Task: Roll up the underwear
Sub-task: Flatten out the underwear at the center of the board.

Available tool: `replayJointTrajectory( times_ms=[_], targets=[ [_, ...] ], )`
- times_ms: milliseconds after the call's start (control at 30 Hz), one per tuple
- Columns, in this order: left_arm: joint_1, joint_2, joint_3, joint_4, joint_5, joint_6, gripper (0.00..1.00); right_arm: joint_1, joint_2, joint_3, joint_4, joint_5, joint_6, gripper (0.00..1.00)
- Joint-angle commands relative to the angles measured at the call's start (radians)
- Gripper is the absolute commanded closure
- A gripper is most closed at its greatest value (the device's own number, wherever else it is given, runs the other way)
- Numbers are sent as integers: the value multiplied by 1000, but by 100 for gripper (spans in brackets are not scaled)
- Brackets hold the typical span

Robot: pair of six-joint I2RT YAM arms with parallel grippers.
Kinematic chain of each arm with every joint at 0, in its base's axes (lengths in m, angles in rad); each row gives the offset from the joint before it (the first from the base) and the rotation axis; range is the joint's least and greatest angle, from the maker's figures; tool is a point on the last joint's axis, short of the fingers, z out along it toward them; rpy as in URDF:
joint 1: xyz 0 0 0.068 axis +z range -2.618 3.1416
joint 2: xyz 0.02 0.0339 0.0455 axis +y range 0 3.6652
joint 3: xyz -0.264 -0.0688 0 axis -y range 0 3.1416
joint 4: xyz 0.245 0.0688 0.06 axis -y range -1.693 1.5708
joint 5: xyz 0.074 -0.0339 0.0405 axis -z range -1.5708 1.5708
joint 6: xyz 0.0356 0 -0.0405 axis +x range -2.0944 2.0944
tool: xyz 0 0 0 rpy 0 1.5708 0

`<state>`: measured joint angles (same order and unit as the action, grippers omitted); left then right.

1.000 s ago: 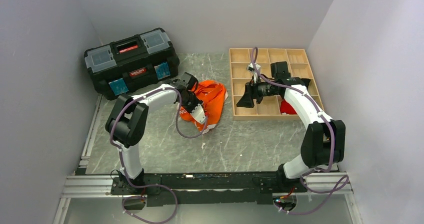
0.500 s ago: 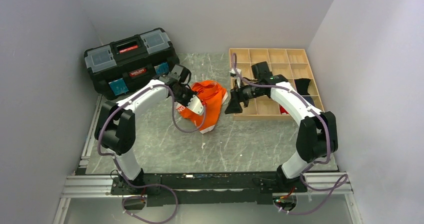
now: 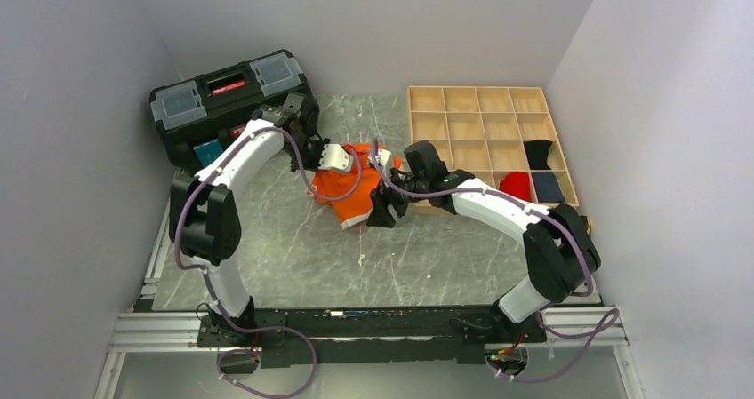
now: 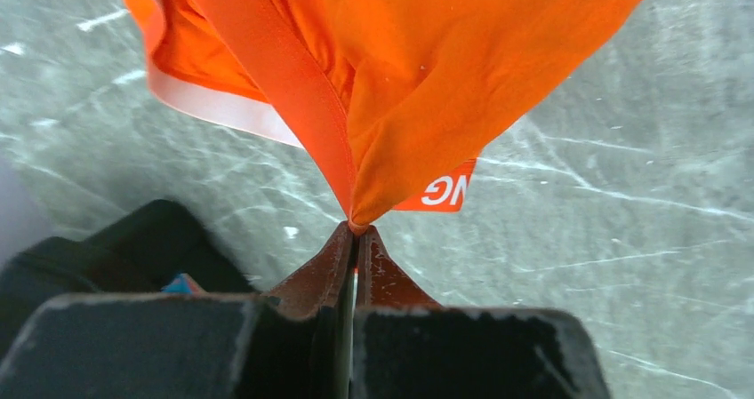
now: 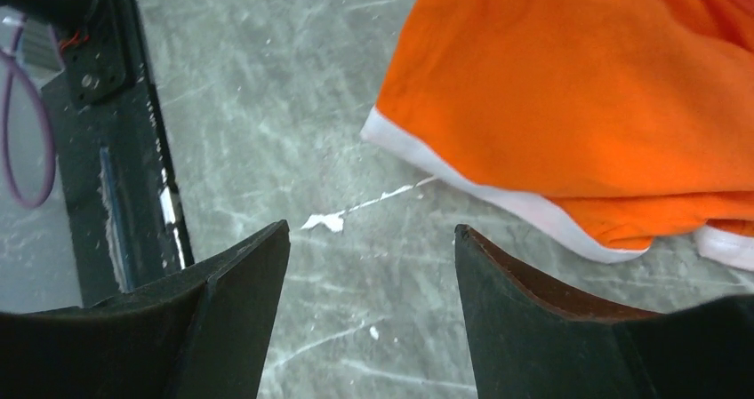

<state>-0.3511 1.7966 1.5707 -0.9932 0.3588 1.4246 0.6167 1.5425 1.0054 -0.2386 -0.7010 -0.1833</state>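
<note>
The underwear is bright orange with white trim and lies partly lifted on the marble table, mid-back. My left gripper is shut on its left corner; in the left wrist view the gripper pinches a point of orange fabric and holds it stretched above the table. My right gripper is open and empty just off the underwear's right lower edge; the right wrist view shows the gripper over bare table, with the orange cloth and its white hem up to the right.
A black toolbox stands at the back left, close behind my left arm. A wooden compartment tray is at the back right, holding a red bundle, a black bundle and a navy bundle.
My right arm has swung left from over the tray to the underwear's right edge, jaws open. My left gripper has pulled the orange cloth up and back toward the toolbox.
</note>
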Motion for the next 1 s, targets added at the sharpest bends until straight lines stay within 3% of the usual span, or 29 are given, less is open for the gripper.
replayJointTrajectory(
  times_ms=[0, 267, 467, 667, 967],
  targets=[
    [12, 69, 101, -169, 70, -103, 97, 31, 37, -17, 212, 112, 132, 29],
    [46, 159, 156, -239, 200, -340, 100, 30, 98, -21, 324, 80, 253, 29],
    [97, 182, 117, -194, 367, -514, 100, 22, 48, -55, 298, 107, 206, 31],
    [121, 219, 92, -115, 430, -691, 100, 21, 27, -72, 267, 121, 165, 32],
    [128, 287, 163, -113, 412, -824, 100, 179, 104, 4, 188, 376, 120, 32]
  ],
)
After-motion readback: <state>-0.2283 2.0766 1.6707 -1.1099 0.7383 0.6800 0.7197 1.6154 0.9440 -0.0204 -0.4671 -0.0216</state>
